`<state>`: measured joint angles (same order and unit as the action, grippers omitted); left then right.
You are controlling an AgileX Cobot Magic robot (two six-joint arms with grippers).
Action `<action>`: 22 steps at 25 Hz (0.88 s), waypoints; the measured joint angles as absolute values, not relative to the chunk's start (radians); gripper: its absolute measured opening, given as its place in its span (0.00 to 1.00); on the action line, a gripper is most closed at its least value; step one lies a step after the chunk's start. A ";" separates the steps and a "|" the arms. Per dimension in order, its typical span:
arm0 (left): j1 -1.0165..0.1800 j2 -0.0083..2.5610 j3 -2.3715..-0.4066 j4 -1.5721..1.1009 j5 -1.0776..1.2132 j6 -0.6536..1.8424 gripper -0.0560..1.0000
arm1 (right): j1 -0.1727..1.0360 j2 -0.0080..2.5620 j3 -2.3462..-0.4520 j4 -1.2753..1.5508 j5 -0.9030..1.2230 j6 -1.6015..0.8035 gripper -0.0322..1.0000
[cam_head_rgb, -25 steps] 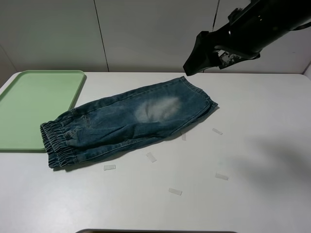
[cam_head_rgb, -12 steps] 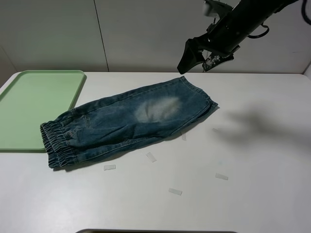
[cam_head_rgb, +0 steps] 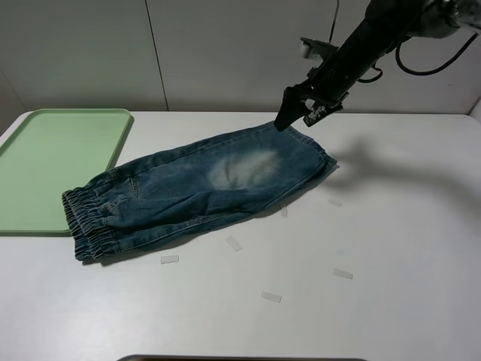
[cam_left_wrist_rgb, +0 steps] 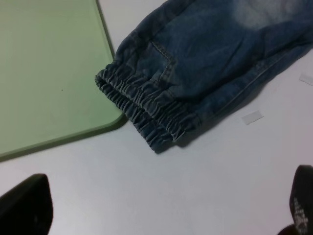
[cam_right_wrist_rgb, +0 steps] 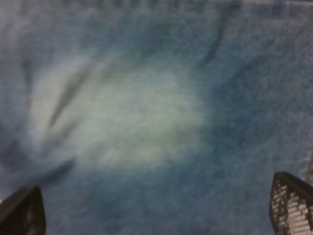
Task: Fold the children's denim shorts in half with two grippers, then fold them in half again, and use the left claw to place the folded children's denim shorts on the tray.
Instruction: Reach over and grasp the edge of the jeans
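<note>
Both L gripper [cam_left_wrist_rgb: 164, 208], R gripper [cam_head_rgb: 295, 120] jaws apart; R lower, by shorts [cam_head_rgb: 188, 192] hem

The tray [cam_head_rgb: 75, 113] ran off the left edge of the high view. In the right wrist view the shorts [cam_right_wrist_rgb: 122, 117] were a blur. Only parts of the left fingers [cam_left_wrist_rgb: 23, 205] and right fingers [cam_right_wrist_rgb: 289, 203] showed, clipped by the frame. White scraps [cam_head_rgb: 234, 243] on the table [cam_head_rgb: 406, 248] were too small to identify.

Blue denim shorts [cam_head_rgb: 199, 192], pale-patched, lie flat, elastic waistband [cam_head_rgb: 89, 224] just beside the light-green tray [cam_head_rgb: 52, 162].
</note>
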<state>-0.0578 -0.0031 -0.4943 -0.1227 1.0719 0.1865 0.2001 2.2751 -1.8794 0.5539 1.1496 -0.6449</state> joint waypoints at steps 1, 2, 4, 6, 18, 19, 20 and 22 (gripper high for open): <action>-0.058 -0.003 -0.494 -0.123 1.072 0.187 0.97 | 0.199 2.289 -1.888 0.550 1.150 -0.647 0.70; -0.058 -0.003 -0.494 -0.123 1.072 0.187 0.97 | 0.191 2.315 -1.895 0.545 1.144 -0.648 0.70; -0.058 -0.003 -0.494 -0.123 1.072 0.187 0.97 | 0.186 2.334 -1.895 0.519 1.125 -0.645 0.70; -0.058 -0.003 -0.494 -0.123 1.072 0.187 0.97 | 0.184 2.342 -1.895 0.476 1.091 -0.623 0.70; -0.058 -0.003 -0.494 -0.123 1.072 0.187 0.97 | 0.171 2.398 -1.898 0.378 0.992 -0.508 0.70; -0.058 -0.003 -0.494 -0.123 1.072 0.187 0.97 | 0.171 2.407 -1.898 0.378 0.992 -0.508 0.70; -0.058 -0.003 -0.494 -0.123 1.072 0.187 0.97 | 0.171 2.415 -1.898 0.378 0.992 -0.508 0.70; -0.058 -0.003 -0.494 -0.123 1.072 0.187 0.97 | 0.171 2.423 -1.898 0.378 0.991 -0.508 0.70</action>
<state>-0.0578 -0.0031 -0.4943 -0.1227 1.0719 0.1865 0.1705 2.4233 -1.8981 0.3782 0.9912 -0.5085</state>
